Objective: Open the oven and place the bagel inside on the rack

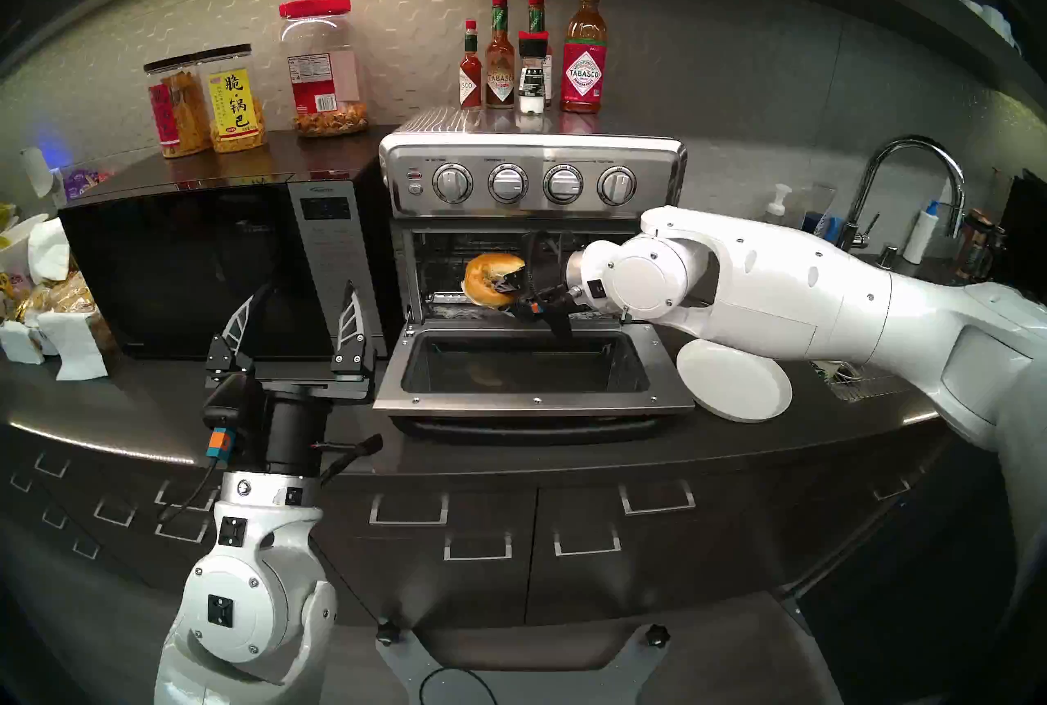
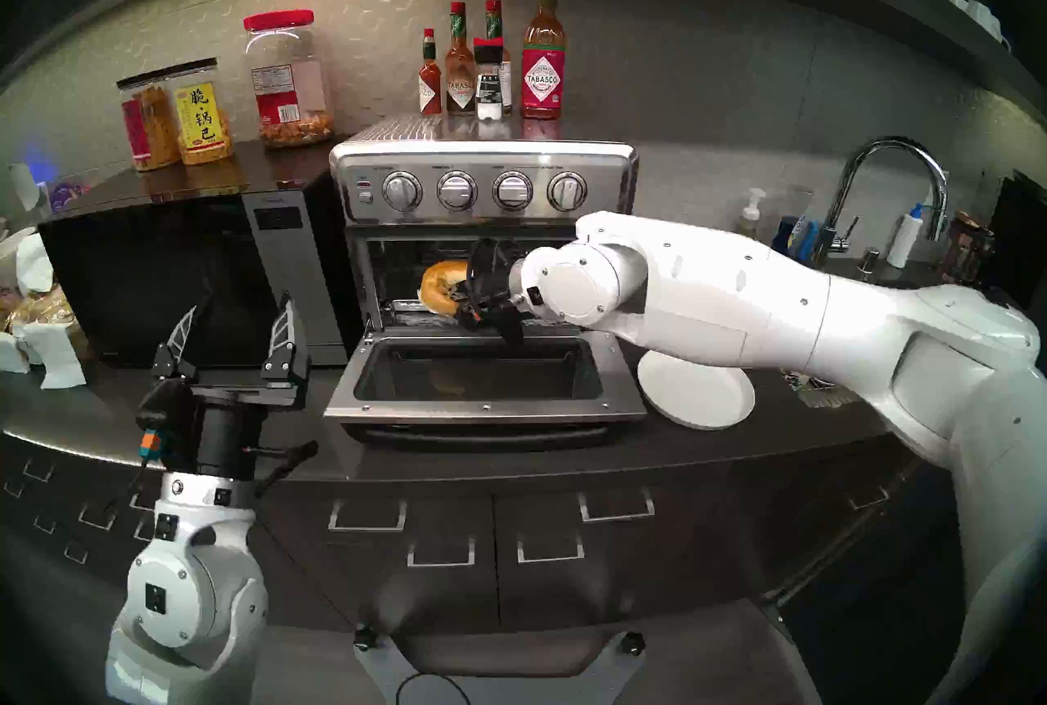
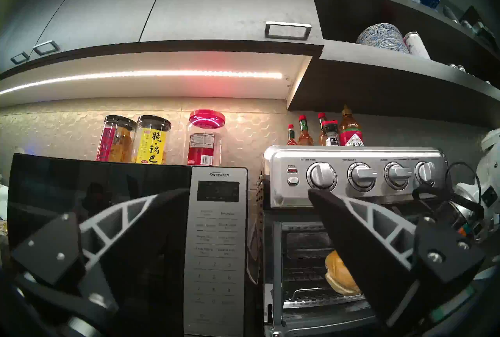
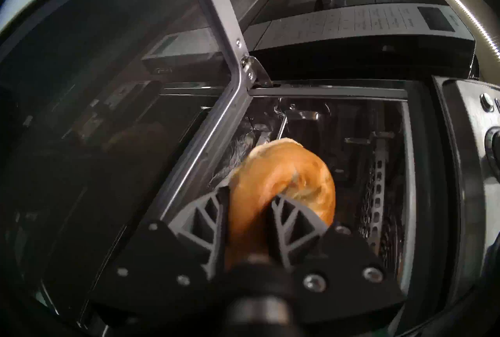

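Observation:
The stainless-steel oven (image 1: pixel 532 180) stands with its glass door (image 1: pixel 527 386) dropped flat toward me. My right gripper (image 1: pixel 506 287) reaches into the oven's mouth from the right, shut on the golden-brown bagel (image 1: pixel 487 276). The bagel (image 4: pixel 292 174) stands tilted on edge between the two fingers, which pinch its ring near the hole. In the left wrist view the bagel (image 3: pixel 338 274) hangs just over the front of the wire rack (image 3: pixel 305 297); whether it touches I cannot tell. My left gripper (image 1: pixel 298 324) points up, open and empty, in front of the microwave.
A black microwave (image 1: pixel 215 262) sits directly left of the oven. A white plate (image 1: pixel 733 381) lies on the counter right of the door, under my right arm. Sauce bottles (image 1: pixel 532 58) stand on the oven's top, snack jars (image 1: pixel 323 63) on the microwave, and a faucet (image 1: pixel 918 177) at far right.

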Robot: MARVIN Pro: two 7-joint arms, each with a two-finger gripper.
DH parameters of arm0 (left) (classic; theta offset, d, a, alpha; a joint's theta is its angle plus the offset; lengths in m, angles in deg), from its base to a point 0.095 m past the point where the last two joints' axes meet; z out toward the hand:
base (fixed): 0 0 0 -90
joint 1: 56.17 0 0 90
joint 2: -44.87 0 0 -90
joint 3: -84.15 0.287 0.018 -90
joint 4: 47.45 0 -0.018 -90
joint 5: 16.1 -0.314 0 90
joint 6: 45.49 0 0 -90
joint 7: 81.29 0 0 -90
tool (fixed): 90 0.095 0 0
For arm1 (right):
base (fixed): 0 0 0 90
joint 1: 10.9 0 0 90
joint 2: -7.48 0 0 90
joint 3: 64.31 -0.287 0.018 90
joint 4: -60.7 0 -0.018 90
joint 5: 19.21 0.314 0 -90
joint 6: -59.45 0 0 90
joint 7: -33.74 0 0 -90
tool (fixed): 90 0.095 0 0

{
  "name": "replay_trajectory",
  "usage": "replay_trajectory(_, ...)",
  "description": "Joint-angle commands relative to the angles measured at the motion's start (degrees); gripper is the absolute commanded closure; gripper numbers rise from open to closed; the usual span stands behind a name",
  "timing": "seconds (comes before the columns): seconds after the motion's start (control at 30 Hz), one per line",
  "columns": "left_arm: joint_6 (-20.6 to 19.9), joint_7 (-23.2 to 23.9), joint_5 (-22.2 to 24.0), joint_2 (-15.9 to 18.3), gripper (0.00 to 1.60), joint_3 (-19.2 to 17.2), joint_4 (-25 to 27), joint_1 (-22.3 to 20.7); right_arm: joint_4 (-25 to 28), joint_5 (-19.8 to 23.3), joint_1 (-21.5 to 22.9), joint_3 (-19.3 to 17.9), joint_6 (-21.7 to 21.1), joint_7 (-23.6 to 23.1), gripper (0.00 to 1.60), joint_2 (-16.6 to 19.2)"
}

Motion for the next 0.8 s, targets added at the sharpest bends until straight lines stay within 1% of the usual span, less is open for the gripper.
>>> replay_trajectory(0.0,0.1,0.1,0.0,0.1,0.0,0.0,1.3,0.1,-0.9,0.3,1.0,-1.6,0.0,1.1,1.21,-0.8)
replay_trajectory(0.3,0.1,0.1,0.0,0.1,0.0,0.0,1.3,0.1,-2.0,0.3,1.0,-1.8,-0.1,1.4,1.22,-1.4)
replay_trajectory(0.77,0.1,0.1,0.0,0.1,0.0,0.0,1.3,0.1,-6.0,-0.1,1.0,-2.0,0.1,2.1,1.23,-4.1)
